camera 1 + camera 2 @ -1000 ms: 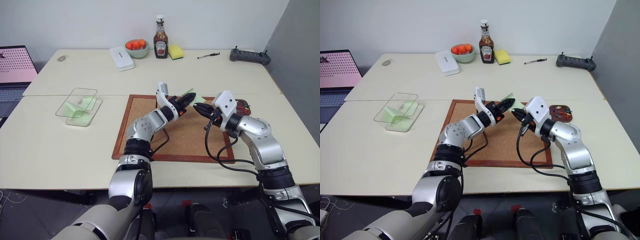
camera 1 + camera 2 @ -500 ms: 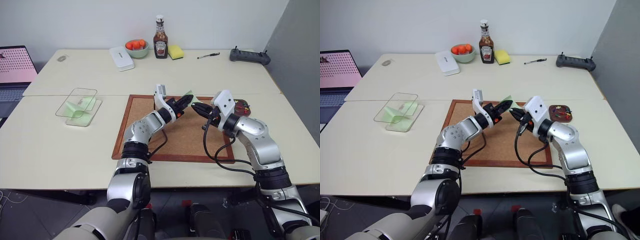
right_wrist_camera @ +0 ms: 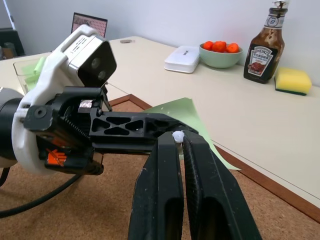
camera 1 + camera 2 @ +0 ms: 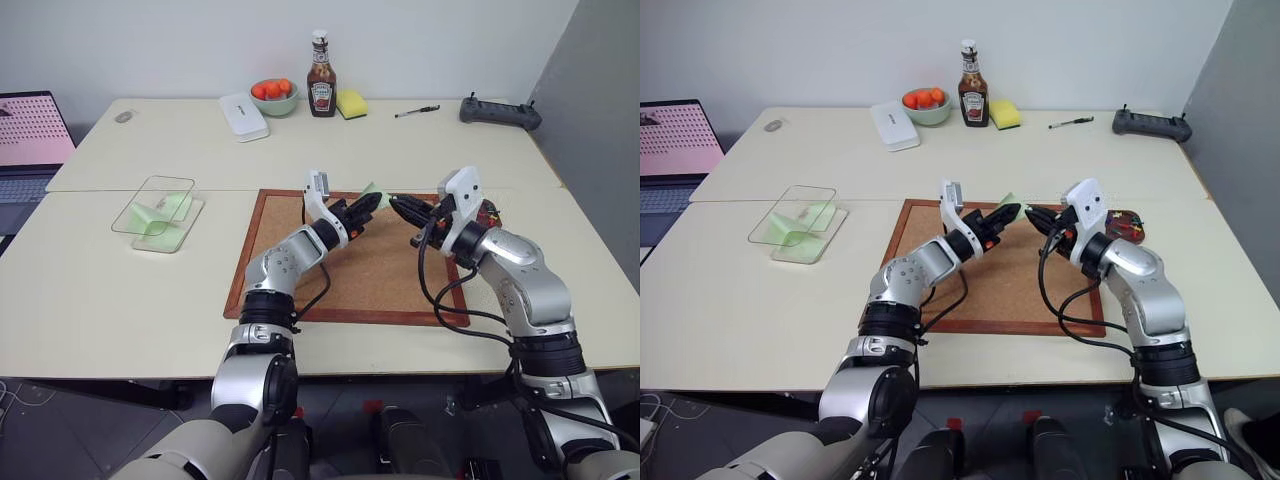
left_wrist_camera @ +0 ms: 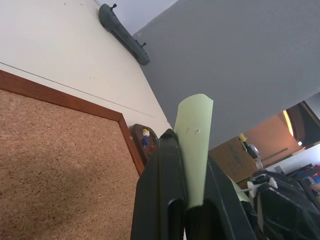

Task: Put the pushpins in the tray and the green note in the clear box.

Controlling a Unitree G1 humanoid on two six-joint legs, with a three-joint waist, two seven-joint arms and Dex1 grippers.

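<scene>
Grippers meeting above the corkboard, note and pin in hand.
Left gripper (image 4: 371,203) is clamped on the pale mint-green paper note (image 5: 194,145); right gripper (image 3: 181,139) pinches a white-headed pushpin (image 3: 177,135). Several pins already lie in the small dark brown tray (image 4: 1124,224) beside the cork pinboard (image 4: 360,270); the transparent plastic box (image 4: 158,212), well to the left on the cream table (image 4: 100,290), awaits this note.

Head pair overhead; wrists perhaps close-up.
</scene>
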